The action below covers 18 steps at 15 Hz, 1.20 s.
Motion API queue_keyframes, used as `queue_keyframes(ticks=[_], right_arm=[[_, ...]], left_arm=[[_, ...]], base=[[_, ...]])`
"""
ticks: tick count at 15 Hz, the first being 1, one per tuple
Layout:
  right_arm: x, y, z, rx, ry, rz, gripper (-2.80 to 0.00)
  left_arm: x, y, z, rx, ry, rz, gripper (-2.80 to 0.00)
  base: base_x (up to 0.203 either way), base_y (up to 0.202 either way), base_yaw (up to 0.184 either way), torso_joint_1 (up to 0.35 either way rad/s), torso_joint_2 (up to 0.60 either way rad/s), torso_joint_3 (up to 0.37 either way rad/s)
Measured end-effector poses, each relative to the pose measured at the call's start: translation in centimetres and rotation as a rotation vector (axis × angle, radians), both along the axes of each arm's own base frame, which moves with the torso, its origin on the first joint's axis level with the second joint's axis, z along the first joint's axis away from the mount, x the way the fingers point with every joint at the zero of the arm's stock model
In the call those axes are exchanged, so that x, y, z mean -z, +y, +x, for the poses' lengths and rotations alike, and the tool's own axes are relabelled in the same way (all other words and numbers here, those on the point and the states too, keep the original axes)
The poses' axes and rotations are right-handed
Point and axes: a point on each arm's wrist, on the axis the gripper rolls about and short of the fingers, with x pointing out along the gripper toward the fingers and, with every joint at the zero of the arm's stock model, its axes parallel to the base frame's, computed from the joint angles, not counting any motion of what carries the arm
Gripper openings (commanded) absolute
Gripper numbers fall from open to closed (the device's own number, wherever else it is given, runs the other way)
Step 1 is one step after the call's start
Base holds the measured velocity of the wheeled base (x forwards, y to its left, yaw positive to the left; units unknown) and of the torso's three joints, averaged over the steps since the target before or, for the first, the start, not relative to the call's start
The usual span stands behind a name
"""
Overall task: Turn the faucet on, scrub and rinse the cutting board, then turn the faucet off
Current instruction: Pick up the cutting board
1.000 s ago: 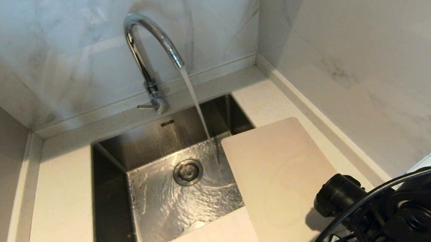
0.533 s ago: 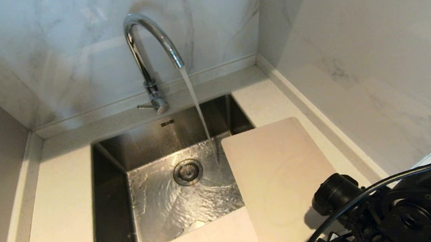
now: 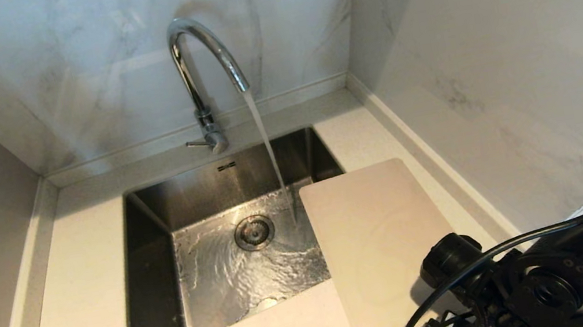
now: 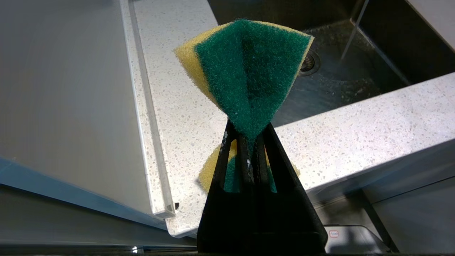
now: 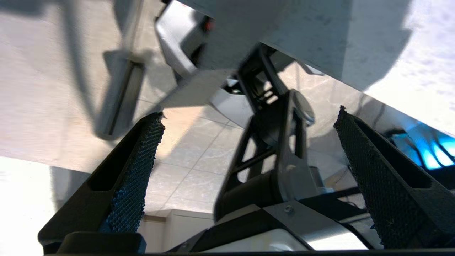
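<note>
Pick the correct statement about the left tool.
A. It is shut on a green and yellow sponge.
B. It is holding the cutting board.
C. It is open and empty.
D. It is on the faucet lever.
A: the left tool pinches the sponge at its middle.

The pale speckled countertop carries the cutting board, overhanging the sink.

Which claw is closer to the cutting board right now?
Right. The right arm reaches over the cutting board's near end, its claw open and empty. The left claw is shut on the sponge by the sink's front counter, outside the head view.
</note>
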Motion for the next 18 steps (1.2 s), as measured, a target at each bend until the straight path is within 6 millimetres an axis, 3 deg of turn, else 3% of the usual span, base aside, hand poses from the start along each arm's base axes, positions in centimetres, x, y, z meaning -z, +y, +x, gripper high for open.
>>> queue_keyframes(ticks=[18], right_arm=[[1.0, 0.0, 1.5, 0.099, -0.03, 0.007, 0.0]], left_arm=[[0.0, 0.0, 0.0, 0.0, 0.0, 0.0, -2.8]], base=[[0.0, 0.0, 0.0, 0.0, 0.0, 0.0]])
